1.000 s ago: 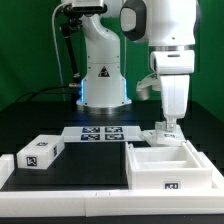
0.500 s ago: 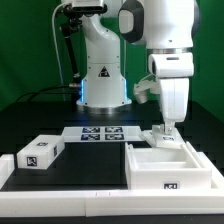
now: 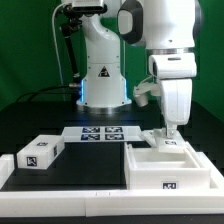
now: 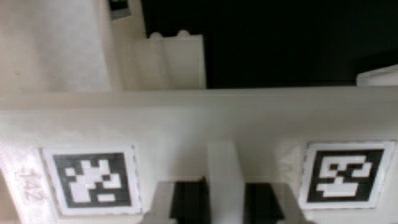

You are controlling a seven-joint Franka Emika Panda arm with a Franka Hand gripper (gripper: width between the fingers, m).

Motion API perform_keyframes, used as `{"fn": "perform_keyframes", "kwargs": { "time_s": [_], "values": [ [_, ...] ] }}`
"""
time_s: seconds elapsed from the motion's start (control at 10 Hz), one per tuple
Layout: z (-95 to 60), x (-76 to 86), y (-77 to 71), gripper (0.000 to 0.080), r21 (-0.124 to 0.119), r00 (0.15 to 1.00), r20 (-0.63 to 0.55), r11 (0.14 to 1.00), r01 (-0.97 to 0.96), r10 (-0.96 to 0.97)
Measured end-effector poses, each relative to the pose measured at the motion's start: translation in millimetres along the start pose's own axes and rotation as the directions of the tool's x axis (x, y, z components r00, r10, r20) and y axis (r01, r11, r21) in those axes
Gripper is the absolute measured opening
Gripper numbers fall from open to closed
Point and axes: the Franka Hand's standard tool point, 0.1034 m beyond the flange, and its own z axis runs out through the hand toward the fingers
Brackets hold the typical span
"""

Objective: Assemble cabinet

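Black table (image 3: pixel 90 166), cabinet (image 3: pixel 145 178) front at exterior view's right; hand (image 3: pixel 168 128) hangs over its far wall, gripping a white part; best lower plumb, centred, slow.

Black matte table (image 3: pixel 95 165). The marker board (image 3: pixel 100 133) lies flat near the middle, toward the back. A white block (image 3: pixel 40 153) with one tag on top sits at the exterior view's left, apart from the marker board. The cabinet (image 3: pixel 172 165), a white open-topped shell, rests at the exterior view's right with one tag on its near face; its far left corner is near the marker board's right end. A white rail (image 3: pixel 60 187) runs along the table's near edge past the cabinet. A small white part (image 3: pixel 158 136) sits behind the cabinet, contact unclear
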Motion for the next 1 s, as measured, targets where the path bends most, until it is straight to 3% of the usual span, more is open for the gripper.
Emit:
{"fn": "perform_keyframes", "kwargs": {
  "time_s": [0.4, 0.6, 1.0],
  "values": [
    [0.3, -0.2, 1.3, 0.007, 0.003, 1.0, 0.001, 1.0, -0.001, 0.001],
    [-0.3, 0.7, 24.6, 0.007, 0.003, 1.0, 0.003, 1.0, -0.009, 0.009],
    [0.8, -1.1, 47.1, 0.007, -0.002, 1.0, -0.001, 1.0, -0.026, 0.026]
  ]
}}
